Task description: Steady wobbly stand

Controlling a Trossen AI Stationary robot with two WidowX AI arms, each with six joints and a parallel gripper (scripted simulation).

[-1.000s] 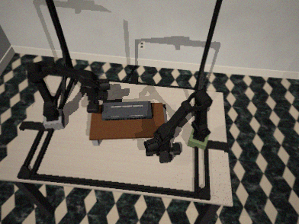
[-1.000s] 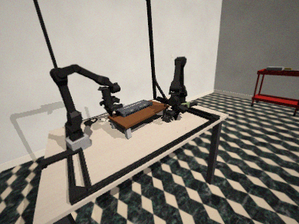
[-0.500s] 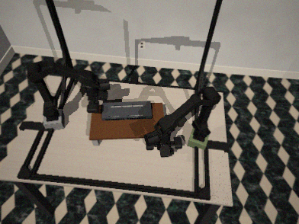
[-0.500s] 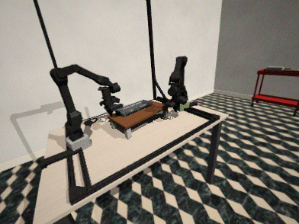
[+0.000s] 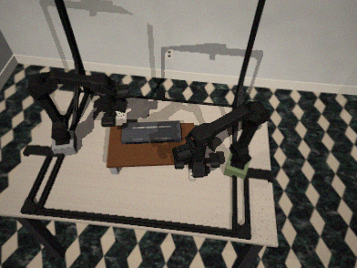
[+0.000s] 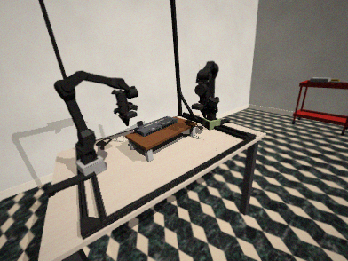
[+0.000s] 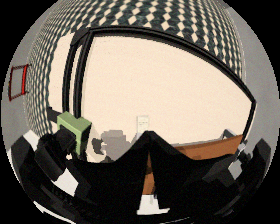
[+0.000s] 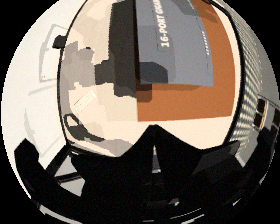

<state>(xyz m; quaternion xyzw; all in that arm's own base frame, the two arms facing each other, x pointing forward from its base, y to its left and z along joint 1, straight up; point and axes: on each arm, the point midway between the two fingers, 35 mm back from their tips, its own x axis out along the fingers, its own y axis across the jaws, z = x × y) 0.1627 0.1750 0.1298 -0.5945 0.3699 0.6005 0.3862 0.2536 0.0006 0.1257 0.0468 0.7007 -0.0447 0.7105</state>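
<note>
Slate-grey 16-port network switch (image 5: pixel 151 133) (image 6: pixel 156 126) (image 8: pixel 185 55) sits on the brown-topped stand (image 5: pixel 141 157) (image 6: pixel 164 139) (image 7: pixel 210 147) (image 8: pixel 190 102). Left end effector (image 5: pixel 198 170) (image 6: pixel 204 114) (image 7: pixel 149 134): fingertips together, nothing held, near a small pale block (image 5: pixel 191 178) (image 7: pixel 142 121), likely a wedge. Right end effector (image 5: pixel 108 122) (image 6: pixel 127 123) (image 8: pixel 154 127): together too, empty, above the stand's end.

Step in hand, judged: shimming. Best done by nudging the block low along the surface (image 5: pixel 137 196) (image 6: pixel 133 182) (image 7: pixel 165 85) (image 8: pixel 120 115), thin end first, under whichever leg is short; ease off at first resistance. Overdriving could lift that corner or shift the switch.
</note>
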